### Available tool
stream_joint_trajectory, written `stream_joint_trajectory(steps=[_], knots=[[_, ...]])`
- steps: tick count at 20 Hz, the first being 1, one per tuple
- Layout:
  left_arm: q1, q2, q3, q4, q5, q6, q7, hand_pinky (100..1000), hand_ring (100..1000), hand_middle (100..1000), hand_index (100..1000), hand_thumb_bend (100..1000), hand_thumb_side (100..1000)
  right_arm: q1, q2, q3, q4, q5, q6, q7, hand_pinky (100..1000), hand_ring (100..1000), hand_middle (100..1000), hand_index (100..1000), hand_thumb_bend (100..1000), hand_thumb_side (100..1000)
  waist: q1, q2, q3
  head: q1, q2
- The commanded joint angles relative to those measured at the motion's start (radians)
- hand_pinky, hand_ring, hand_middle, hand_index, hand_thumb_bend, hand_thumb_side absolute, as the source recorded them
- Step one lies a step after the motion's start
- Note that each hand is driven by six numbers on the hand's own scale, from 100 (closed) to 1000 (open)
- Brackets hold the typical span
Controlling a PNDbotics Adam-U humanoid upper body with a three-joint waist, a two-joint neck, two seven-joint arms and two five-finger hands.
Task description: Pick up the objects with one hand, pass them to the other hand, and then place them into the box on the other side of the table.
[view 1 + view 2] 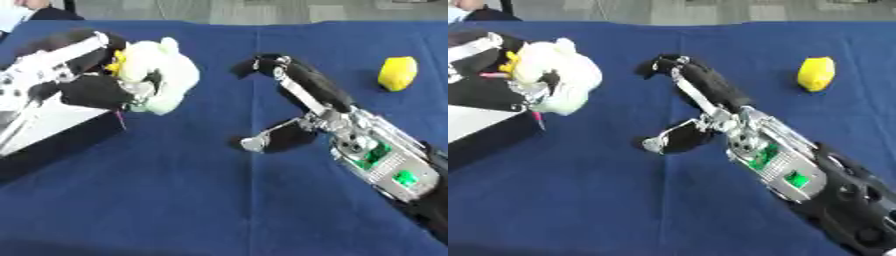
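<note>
Currently on your table:
- Left hand: at nine o'clock, fingers curled round the white plush toy, which you hold in the air just above the box's rim.
- Box: white inside, dark-walled, at eight o'clock, directly under and beside that hand; your drop looks a short move down and leftward.
- Right hand: centre, fingers bent in an open C, holding nothing, pointing toward eleven o'clock.
- Yellow object: at two o'clock, well apart from both hands, nearer your right; long axis roughly upright.
</note>
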Motion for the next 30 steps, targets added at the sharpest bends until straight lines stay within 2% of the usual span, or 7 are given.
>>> stream_joint_trajectory(steps=[1, 6, 11, 17, 30], knots=[[0.003, 0.068, 0.057, 0.013, 0.006, -0.006, 0.044, 777, 551, 453, 350, 100, 288, -0.007, -0.027, -0.019, -0.029, 0.001, 0.005, -0.003, 847, 835, 718, 811, 675, 198, 0.004, -0.015, -0.001, 0.020, -0.001], [0.024, 0.109, 0.095, 0.082, -0.007, -0.014, 0.090, 776, 553, 455, 353, 100, 287, -0.006, -0.033, -0.027, -0.038, -0.009, 0.001, -0.006, 849, 835, 719, 811, 651, 204, 0.001, -0.015, -0.004, 0.055, -0.001], [0.040, 0.117, 0.127, 0.169, -0.014, -0.029, 0.134, 777, 554, 457, 356, 100, 287, -0.003, -0.038, -0.034, -0.039, -0.019, -0.011, -0.013, 850, 836, 721, 811, 610, 202, -0.003, -0.015, -0.006, 0.106, -0.001], [0.054, 0.112, 0.152, 0.283, -0.016, -0.050, 0.183, 777, 555, 457, 360, 100, 286, 0.002, -0.043, -0.044, -0.039, -0.032, -0.017, -0.026, 849, 833, 718, 808, 622, 194, -0.011, -0.012, -0.008, 0.149, -0.001], [0.058, 0.072, 0.173, 0.497, -0.062, -0.091, 0.262, 775, 561, 465, 390, 100, 278, 0.008, -0.039, -0.058, -0.039, -0.047, -0.017, -0.059, 846, 828, 709, 802, 627, 193, -0.025, -0.005, -0.013, 0.179, -0.005]])
